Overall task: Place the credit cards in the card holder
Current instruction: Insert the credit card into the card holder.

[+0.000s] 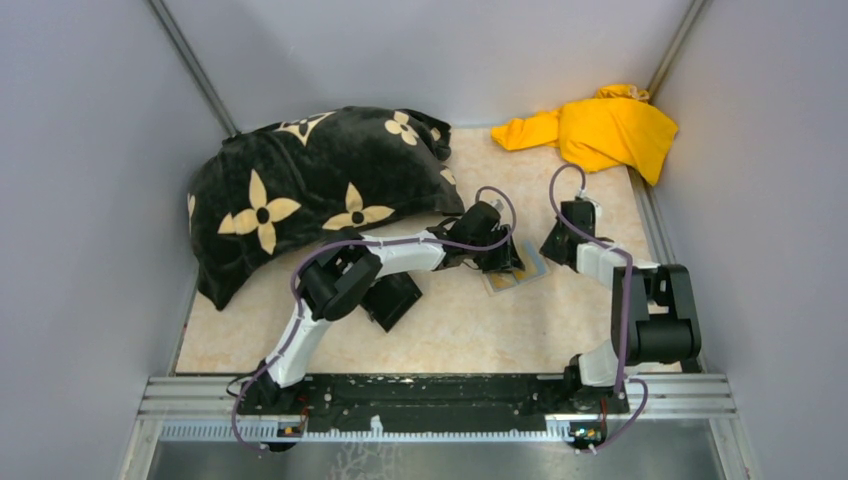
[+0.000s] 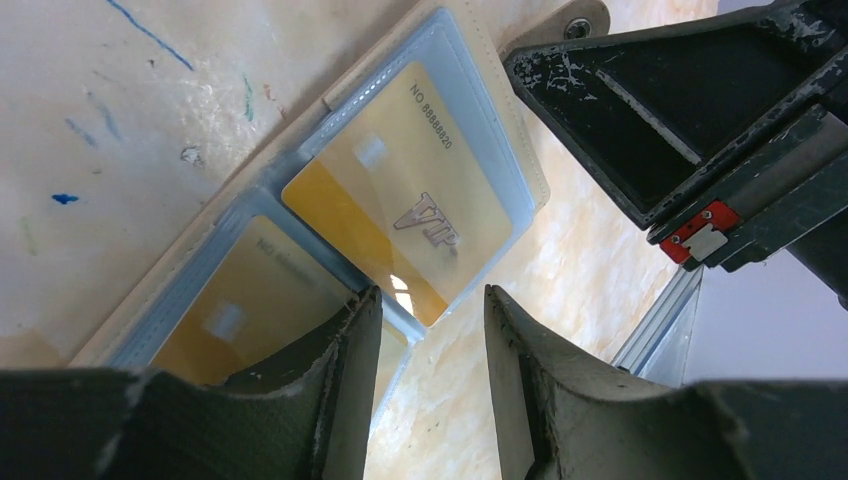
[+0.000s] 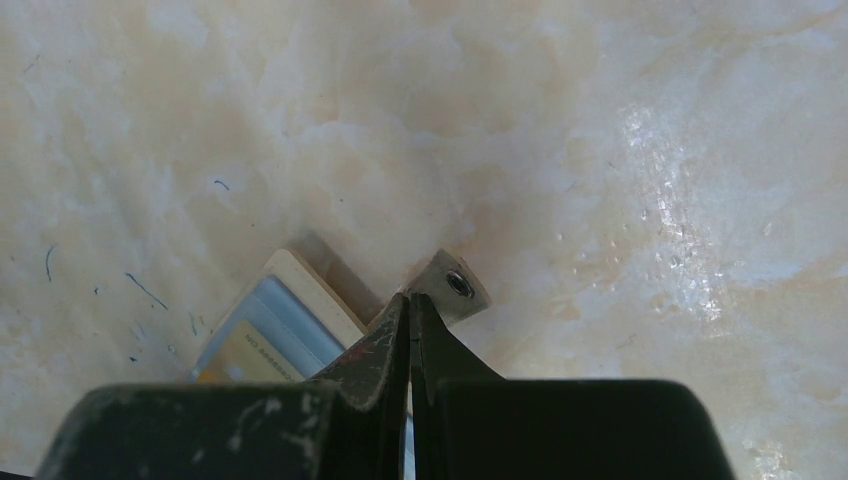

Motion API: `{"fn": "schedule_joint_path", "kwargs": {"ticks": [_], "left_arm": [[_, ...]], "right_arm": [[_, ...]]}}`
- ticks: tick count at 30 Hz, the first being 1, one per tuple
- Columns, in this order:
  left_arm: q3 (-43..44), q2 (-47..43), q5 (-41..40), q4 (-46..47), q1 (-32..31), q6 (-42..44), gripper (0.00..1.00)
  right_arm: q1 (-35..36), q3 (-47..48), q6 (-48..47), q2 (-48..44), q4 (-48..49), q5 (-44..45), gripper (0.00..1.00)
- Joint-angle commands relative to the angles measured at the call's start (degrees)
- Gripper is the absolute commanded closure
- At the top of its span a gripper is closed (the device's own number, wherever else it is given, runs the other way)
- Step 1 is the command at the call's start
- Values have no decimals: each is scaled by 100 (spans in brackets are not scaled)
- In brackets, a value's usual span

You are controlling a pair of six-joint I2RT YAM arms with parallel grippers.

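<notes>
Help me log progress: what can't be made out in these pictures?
- Top view: card holder is mostly hidden under the left arm; its contents are too small to tell.
- Left wrist: lower gold card is partly covered by a left claw finger.
- Right wrist: the shut right claw covers the holder's edge; whether it grips anything is unclear.

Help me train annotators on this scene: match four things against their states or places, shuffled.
1 left claw
2 right claw
3 gold VIP card
4 yellow cloth

A far right corner of the table
B shut, tips at the clasp tab
C open, holding nothing
D in a clear sleeve of the card holder

Pairs: 1-C, 2-B, 3-D, 4-A
</notes>
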Motion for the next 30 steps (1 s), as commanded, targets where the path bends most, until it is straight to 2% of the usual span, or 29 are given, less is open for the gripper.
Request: {"fn": "schedule_joint_path", "kwargs": {"ticks": [1,30], "left_arm": [[128,262,30,-361,-70,6,51],[655,279,-522,-378,-59,198,53]], "right_arm": [[204,-308,56,418,-538,-382,100],[600,-267,56,313,-769,-373,100]]}}
